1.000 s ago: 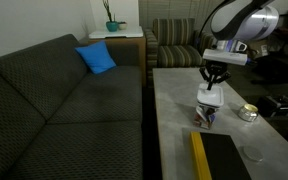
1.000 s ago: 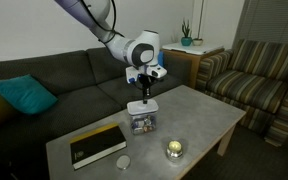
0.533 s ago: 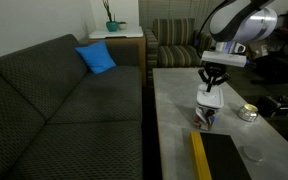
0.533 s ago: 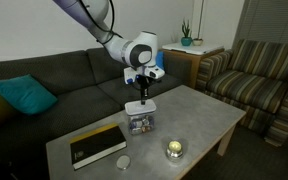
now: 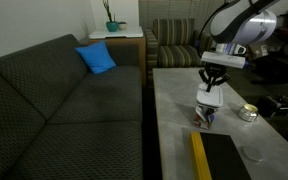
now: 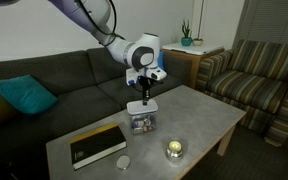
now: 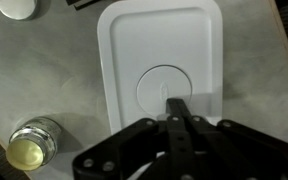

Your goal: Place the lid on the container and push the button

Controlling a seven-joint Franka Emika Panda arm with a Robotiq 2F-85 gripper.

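Note:
The white lid (image 7: 162,60) sits on top of the clear container (image 5: 205,115), which stands on the grey table and shows dark and orange bits inside in both exterior views (image 6: 142,123). The lid (image 5: 208,97) has a round button (image 7: 164,88) at its centre. My gripper (image 7: 176,103) is shut, its closed fingertips at the lower edge of the button. In both exterior views the gripper (image 5: 213,86) (image 6: 144,97) points straight down onto the lid (image 6: 140,106). Whether the tips touch the button, I cannot tell.
A small round silvery-yellow tin (image 7: 31,145) stands on the table (image 5: 174,95) beside the container, also in the exterior views (image 5: 247,113) (image 6: 173,149). A dark book with a yellow spine (image 6: 96,144) lies near the table's end. A white disc (image 7: 17,7) lies nearby. Sofa alongside.

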